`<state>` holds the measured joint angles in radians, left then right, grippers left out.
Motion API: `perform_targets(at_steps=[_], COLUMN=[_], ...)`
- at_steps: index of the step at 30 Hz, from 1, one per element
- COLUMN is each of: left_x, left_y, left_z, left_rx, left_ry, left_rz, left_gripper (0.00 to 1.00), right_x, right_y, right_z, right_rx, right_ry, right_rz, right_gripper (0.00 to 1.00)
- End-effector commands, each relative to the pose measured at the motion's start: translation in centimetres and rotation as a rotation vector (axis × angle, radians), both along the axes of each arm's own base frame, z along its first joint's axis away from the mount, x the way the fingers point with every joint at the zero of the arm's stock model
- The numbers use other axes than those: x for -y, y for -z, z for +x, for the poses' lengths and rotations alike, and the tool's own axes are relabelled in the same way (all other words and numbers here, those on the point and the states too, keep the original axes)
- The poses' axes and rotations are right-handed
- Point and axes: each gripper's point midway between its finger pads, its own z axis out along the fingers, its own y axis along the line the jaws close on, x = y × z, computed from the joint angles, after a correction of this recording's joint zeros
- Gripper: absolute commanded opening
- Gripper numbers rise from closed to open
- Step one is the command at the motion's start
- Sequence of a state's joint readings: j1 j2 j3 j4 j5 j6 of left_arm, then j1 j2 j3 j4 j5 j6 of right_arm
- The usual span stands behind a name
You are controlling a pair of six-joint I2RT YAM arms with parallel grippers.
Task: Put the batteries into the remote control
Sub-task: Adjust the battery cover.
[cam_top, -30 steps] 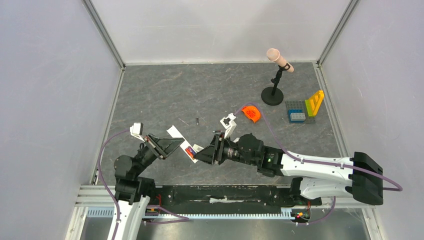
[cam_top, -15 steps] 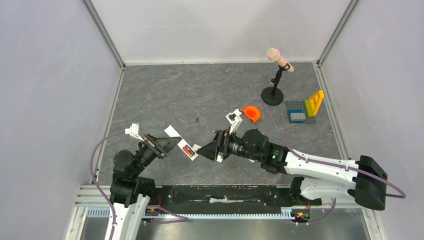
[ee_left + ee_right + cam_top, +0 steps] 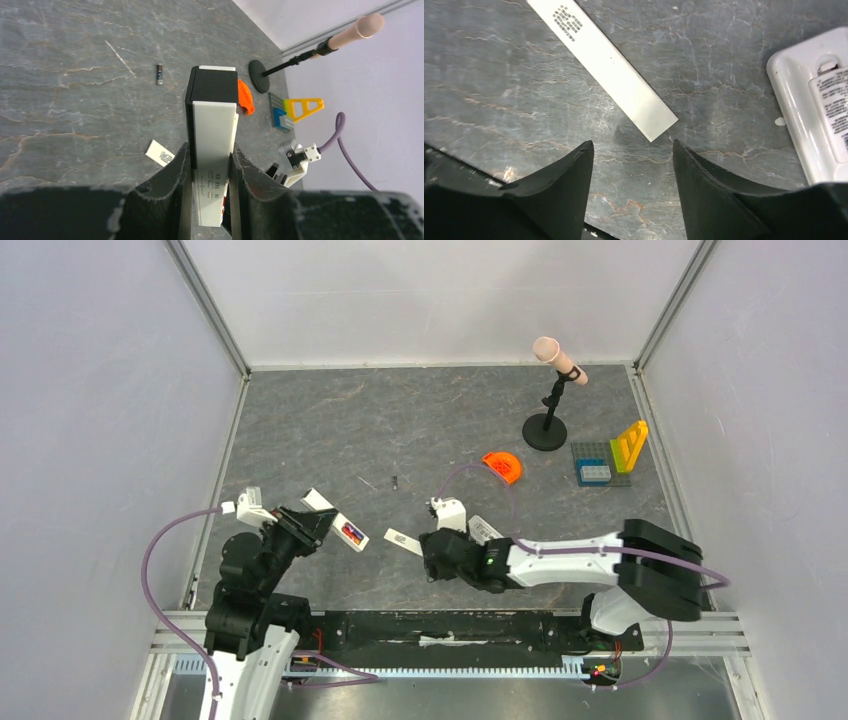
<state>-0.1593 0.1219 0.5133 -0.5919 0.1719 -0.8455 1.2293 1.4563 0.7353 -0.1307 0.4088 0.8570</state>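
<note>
The left gripper (image 3: 210, 150) clamps the remote control (image 3: 215, 120) above the table (image 3: 75, 100); 1 battery (image 3: 159, 74) lies loose beyond it; the right gripper (image 3: 631, 145) hangs spread over a white labelled strip (image 3: 609, 70).

The left gripper (image 3: 210, 150) is closed on the white remote control (image 3: 215, 120), whose black end points toward the camera. On the grey table (image 3: 60, 100) beyond it lie one small dark battery (image 3: 159, 74) and, nearer, a printed white strip (image 3: 160, 152), the two apart.
</note>
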Motion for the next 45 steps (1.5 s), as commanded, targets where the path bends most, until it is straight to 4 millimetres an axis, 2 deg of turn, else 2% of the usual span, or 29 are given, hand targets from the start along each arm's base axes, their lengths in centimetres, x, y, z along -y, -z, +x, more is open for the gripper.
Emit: perform_targets(at_steps=[1,5,8,14,21,32,38,45], left_x=[-1.6,-2.3,-3.5,-5.4,-5.6,-5.5,-5.3,-4.8], left_y=[0.8,2.6,3.8,3.7,4.4,4.7,5.2,5.3], left_z=[0.8,1.0,1.1,1.0,1.2,1.4,1.5,1.4], left_rx=[0.036,0.006,-0.026,-0.018,-0.036,-0.050,-0.078,-0.087], left_ry=[-0.083,-0.143,-0.214,-0.326,-0.346,-0.337,-0.330,-0.303], left_rz=[0.057,0.022,0.024,0.022,0.015,0.023,0.029,0.025], left_gripper=[0.02,0.02,0.02,0.02,0.02,0.02,0.02,0.02], right_x=[-0.8,-1.5,-1.1,-0.3,0.2,-0.2,-0.6,-1.2], right_y=[-0.4,0.6,1.3,2.2,3.7,5.4,4.5,3.4], right_z=[1.2,1.2,1.4,1.5,2.5,5.4,7.1,8.1], right_rx=[0.068,0.043,0.037,0.032,0.004,-0.024,0.013,0.053], right_ry=[0.134,0.185,0.230,0.278,0.299,0.334,0.339,0.315], right_rz=[-0.070,-0.084,-0.108,-0.140,-0.172,-0.145,-0.109,-0.086], right_gripper=[0.59,0.54,0.53,0.51,0.50,0.51,0.51,0.54])
